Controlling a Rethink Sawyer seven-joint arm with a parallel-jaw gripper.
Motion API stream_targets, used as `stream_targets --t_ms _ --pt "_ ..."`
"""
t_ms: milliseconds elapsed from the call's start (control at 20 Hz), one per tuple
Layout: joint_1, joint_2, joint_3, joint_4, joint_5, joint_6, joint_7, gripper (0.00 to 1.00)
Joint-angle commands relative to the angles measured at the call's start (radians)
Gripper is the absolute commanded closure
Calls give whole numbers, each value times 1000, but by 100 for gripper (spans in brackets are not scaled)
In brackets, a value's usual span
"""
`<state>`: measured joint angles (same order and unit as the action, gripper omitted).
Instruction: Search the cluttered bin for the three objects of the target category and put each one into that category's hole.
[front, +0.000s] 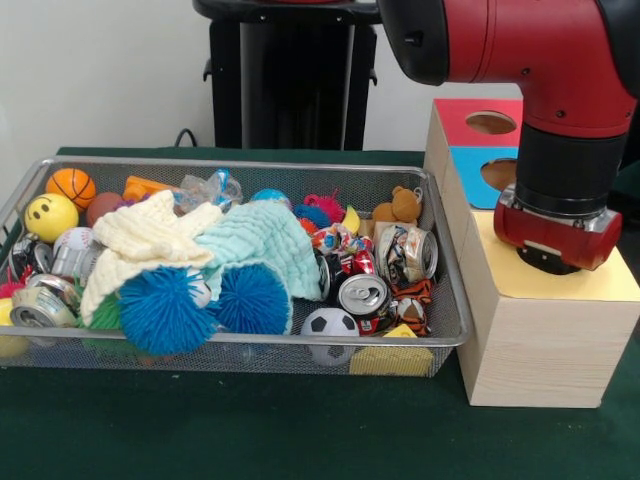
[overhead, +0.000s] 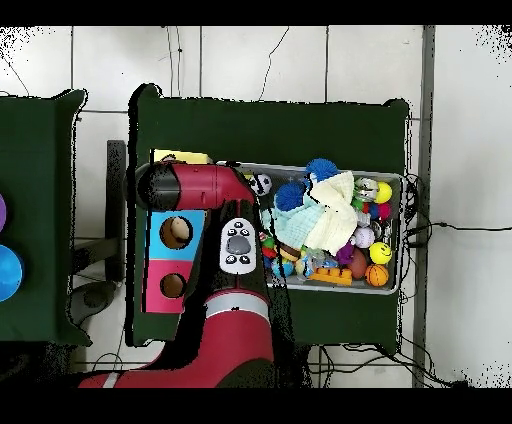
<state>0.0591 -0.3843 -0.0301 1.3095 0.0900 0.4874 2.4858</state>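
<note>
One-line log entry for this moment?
arm: over wooden box yellow section | gripper: hidden | bin: full of clutter | holes: no object seen entering

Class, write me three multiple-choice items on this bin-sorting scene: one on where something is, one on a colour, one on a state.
1. Where is the arm's end effector?
A. inside the wire bin
B. down through the hole in the yellow panel of the wooden box
C. beside the basketball

2. What colour are the two spiky balls at the bin's front?
A. blue
B. red
C. yellow

3. How do the knitted cloths lie?
A. folded outside the bin
B. hanging from the arm
C. draped over other items in the bin

Answers: 1 B, it reaches down through the hole in the yellow panel, outside the wire bin. 2 A, both spiky balls are blue. 3 C, the knitted cloths cover the clutter.
</note>
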Motion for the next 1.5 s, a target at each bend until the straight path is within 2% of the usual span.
stream_targets --t_ms 50,1300,1350,1500 --pt "-51 58 42 -6 -10 -39 48 100" --pt "-64 72 50 -26 -29 -47 28 100" --pt "-66 71 53 -23 -29 -47 28 0" --pt "-65 72 49 -27 -33 -51 30 0"
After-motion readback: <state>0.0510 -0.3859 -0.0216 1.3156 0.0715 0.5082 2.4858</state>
